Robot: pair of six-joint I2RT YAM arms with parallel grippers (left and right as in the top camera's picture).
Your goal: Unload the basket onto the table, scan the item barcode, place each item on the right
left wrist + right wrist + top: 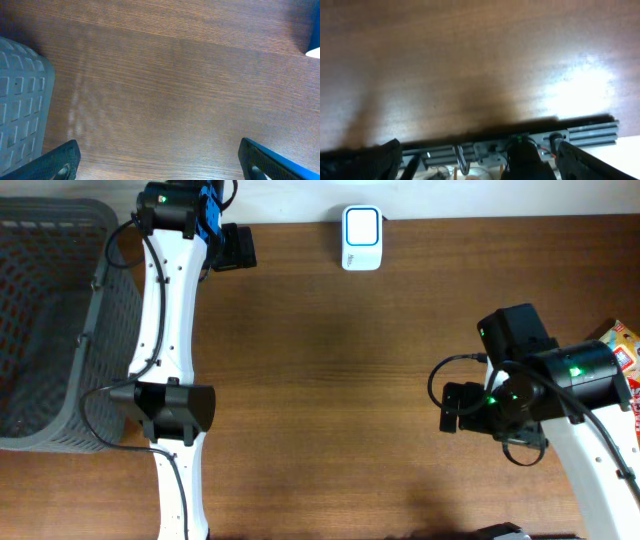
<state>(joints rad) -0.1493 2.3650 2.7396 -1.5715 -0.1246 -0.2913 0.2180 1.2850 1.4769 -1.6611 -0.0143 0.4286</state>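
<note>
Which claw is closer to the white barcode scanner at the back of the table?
Left. The left claw is level with the scanner, off to its left. The right claw is farther away, diagonally across the table on its right.

Tabletop (330,380): dark brown wood grain, smooth, mostly matt, with one bright glare patch near an edge in the right wrist view. Basket (40,442) at left edge: grey plastic, matt, lattice walls. Scanner (361,237) at far edge: white plastic, glossy. Packet (622,350) at right edge: shiny printed film. Left arm (165,300) shell: smooth white plastic, matt black joints. Rail (590,131) along tabletop edge: ribbed bare metal.
</note>
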